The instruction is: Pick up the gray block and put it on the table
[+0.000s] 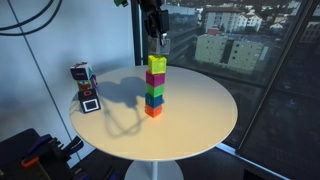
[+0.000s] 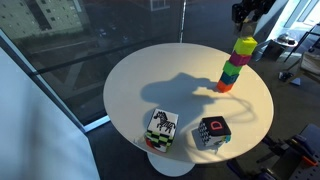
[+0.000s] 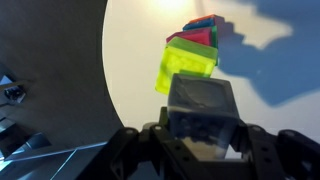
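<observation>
- Above the stack of coloured cubes (image 3: 190,55), the claw (image 3: 200,138) is clenched on the small plain gray block (image 3: 203,105); the lift has just begun.
- Next, probably: move aside and lower it to the round cream-white tabletop (image 3: 135,40).

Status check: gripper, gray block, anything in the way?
Gripper shut on gray block. Block held above coloured cube stack, not yet on table. Stack directly beneath; patterned cubes far off.

— What's in view besides the job itself?
— A stack of coloured cubes (image 1: 155,88): yellow on top, then magenta, green, blue, orange.
— Anything else?
— A zebra-striped cube (image 2: 162,128) beside a dark cube (image 2: 212,133), perhaps red-marked. Buildings (image 1: 235,45) show beyond the glass.
</observation>
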